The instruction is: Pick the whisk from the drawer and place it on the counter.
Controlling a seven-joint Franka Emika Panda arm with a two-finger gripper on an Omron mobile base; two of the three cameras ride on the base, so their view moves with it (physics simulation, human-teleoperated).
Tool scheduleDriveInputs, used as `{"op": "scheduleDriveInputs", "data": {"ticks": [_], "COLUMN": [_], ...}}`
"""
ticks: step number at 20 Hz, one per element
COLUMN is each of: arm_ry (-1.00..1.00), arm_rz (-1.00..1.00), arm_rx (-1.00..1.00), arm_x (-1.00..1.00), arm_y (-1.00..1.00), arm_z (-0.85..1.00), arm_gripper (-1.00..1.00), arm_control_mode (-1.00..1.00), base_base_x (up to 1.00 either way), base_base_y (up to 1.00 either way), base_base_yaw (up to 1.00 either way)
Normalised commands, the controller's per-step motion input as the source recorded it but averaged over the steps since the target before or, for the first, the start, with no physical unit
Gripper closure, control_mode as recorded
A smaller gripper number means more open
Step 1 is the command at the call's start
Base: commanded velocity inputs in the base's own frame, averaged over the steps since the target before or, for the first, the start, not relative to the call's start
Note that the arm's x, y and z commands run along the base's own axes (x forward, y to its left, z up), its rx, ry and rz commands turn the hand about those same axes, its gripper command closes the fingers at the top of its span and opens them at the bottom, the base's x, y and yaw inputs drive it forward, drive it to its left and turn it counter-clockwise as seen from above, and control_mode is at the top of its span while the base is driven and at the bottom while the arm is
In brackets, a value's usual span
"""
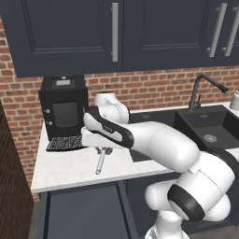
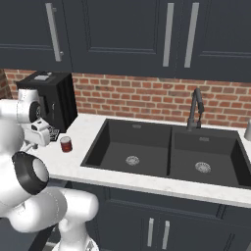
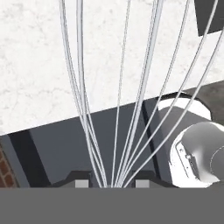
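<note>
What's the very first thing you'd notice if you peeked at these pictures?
The big white robot arm bending low over the white counter, with a whisk hanging from its gripper near the counter's front edge. From the hand view, the whisk's shiny wires fan out right in front of the camera. Further right, a black double sink sits in the counter below a red brick wall.

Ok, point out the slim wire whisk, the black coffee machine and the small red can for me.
Slim white-handled wire whisk (image 1: 100,164): left base view, on its handle over the counter.
Black box-shaped coffee machine (image 1: 64,109): left base view, on its front face.
Small red can (image 2: 65,144): right base view, on its side wall.
</note>
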Motion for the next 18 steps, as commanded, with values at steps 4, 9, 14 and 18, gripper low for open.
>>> {"op": "scheduleDriveInputs", "data": {"ticks": [4, 9, 14, 18], "arm_ry": [0.00, 0.00, 0.00, 0.00], "arm_rz": [0.00, -0.01, -0.06, -0.09], "arm_rx": [-0.04, -0.01, 0.00, 0.00], "arm_x": [0.43, 0.47, 0.38, 0.30], "arm_y": [0.23, 0.16, 0.19, 0.27], "arm_z": [-0.25, -0.32, -0.36, -0.39], "arm_gripper": [1.00, 1.00, 1.00, 1.00], "arm_control_mode": [-1.00, -1.00, -1.00, -1.00], "base_base_x": [0.00, 0.00, 0.00, 0.00], "base_base_y": [0.00, 0.00, 0.00, 0.00], "base_base_yaw": [0.00, 0.00, 0.00, 0.00]}}
